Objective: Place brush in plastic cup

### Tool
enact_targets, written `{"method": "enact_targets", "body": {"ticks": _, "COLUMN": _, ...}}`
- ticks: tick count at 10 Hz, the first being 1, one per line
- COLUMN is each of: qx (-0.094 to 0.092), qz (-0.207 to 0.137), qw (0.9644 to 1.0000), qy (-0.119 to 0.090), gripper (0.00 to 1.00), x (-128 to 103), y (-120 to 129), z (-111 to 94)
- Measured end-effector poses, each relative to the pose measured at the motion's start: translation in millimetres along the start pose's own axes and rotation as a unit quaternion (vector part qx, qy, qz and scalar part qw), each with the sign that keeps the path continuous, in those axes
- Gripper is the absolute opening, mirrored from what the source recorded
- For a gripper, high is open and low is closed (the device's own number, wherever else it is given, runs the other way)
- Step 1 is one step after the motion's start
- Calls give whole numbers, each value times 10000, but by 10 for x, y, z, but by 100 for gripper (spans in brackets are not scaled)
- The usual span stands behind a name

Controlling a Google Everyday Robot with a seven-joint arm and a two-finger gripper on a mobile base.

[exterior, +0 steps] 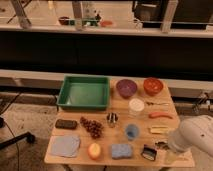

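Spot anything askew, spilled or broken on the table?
Nothing stands out. The tray, purple bowl, orange bowl and plastic cup sit upright, nothing spilled. The brush lies at the front right, next to the gripper at that corner.

End effector (171, 148) blurred at table's (118, 104) right front corner, arm (197, 135) cut by right edge

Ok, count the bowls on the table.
2: a purple bowl beside the green tray, and an orange-red bowl beside that. The end effector, over the table's front corner, may hide more.
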Motion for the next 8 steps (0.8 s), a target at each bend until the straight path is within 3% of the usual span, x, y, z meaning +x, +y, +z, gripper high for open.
{"method": "enact_targets", "body": {"ticks": 8, "qx": -119, "qz": 35, "qw": 9998, "qy": -130, "gripper": 80, "x": 10, "y": 26, "z": 232}}
